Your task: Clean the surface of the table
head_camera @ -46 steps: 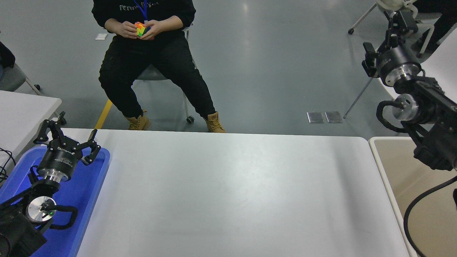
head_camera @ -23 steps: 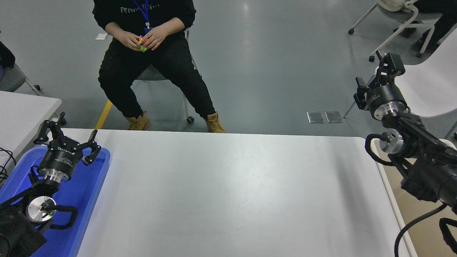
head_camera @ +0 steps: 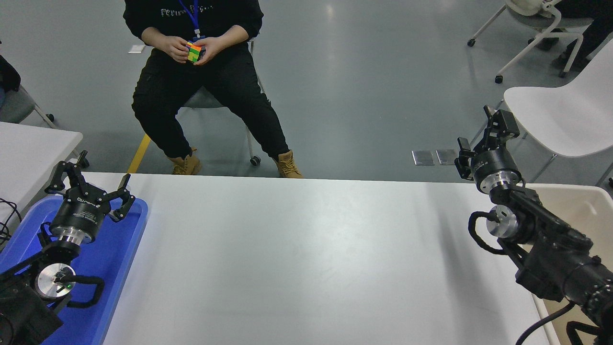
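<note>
The table surface (head_camera: 297, 258) is a wide white matte top filling the middle of the head view, and nothing lies on it. My right gripper (head_camera: 481, 135) hangs over the table's far right corner, pointing away from me, open, with nothing between its fingers. The right arm runs back from it to the lower right edge. My left gripper (head_camera: 93, 175) is parked at the lower left above the blue tray (head_camera: 122, 258), fingers spread open and holding nothing.
A beige bin (head_camera: 591, 211) sits against the table's right edge, under the right arm. A smaller white table (head_camera: 28, 148) stands at the left. Beyond the far edge a person sits turning a colourful cube (head_camera: 194, 51). A white chair (head_camera: 565, 115) stands at the upper right.
My right arm has come down and to the left, from high at the upper right to just over the table's far right corner. The left arm has not moved. The person keeps turning the cube.
</note>
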Available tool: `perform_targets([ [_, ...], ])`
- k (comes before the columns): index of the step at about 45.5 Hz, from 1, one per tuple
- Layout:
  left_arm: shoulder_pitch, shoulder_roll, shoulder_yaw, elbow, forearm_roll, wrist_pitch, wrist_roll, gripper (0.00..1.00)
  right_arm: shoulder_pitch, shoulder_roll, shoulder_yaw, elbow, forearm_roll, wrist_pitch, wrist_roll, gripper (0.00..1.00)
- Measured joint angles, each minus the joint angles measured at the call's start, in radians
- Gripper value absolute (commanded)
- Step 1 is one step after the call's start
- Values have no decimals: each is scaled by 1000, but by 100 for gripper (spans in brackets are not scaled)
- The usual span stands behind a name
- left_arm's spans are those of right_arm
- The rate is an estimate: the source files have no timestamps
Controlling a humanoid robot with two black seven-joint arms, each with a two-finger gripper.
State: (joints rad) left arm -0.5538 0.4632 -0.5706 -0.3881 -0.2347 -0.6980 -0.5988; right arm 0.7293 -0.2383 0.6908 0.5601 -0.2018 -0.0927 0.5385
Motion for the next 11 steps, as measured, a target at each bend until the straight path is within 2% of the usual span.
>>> perform_targets([
  [11, 0, 0, 0, 0, 0, 0, 0, 100, -21, 7, 2, 0, -1, 0, 13, 98],
])
